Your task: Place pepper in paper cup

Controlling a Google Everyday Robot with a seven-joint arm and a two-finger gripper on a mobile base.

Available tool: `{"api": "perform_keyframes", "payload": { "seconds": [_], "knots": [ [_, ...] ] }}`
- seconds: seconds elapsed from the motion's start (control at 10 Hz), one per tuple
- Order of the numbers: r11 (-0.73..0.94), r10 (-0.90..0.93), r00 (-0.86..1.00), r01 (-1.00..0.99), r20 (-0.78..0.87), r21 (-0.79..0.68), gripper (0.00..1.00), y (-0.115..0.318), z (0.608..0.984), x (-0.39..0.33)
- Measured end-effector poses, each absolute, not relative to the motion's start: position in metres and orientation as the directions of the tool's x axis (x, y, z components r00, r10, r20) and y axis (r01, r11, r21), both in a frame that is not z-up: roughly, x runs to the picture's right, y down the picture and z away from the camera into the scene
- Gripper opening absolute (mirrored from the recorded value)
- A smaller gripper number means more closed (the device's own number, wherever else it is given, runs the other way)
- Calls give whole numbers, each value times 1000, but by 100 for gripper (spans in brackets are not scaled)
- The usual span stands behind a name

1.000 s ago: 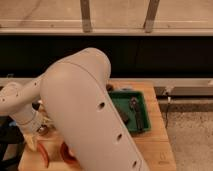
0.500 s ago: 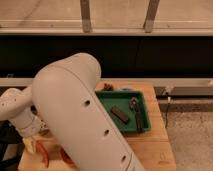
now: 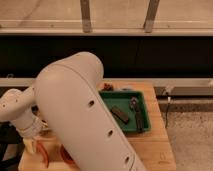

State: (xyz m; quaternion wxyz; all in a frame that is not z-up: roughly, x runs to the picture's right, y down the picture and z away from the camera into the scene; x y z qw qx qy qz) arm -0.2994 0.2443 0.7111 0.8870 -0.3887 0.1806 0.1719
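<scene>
My gripper [image 3: 33,144] is at the lower left, low over the wooden table [image 3: 155,145], at the end of the white wrist. The slim, curved orange-red pepper [image 3: 44,153] shows just below and right of the gripper, right against it. The pepper is not held; it lies on the table. The paper cup is hidden; my big white arm [image 3: 80,110] covers the table's left and middle.
A green tray [image 3: 129,99] with small dark objects sits on the right half of the table. Part of a red bowl [image 3: 66,156] peeks out beside the arm at the bottom. The table's right edge drops to a speckled floor [image 3: 192,135].
My arm has swung left and toward the camera, uncovering more of the green tray. The gripper and pepper have stayed at the lower left.
</scene>
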Motion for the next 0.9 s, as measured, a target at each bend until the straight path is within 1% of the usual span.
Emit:
{"api": "perform_keyframes", "payload": {
  "seconds": [0.3, 0.9],
  "knots": [
    [612, 156, 872, -454, -463, -648, 80, 257, 715, -301],
    [613, 163, 855, -478, -492, -628, 80, 274, 719, -311]
  ]
}}
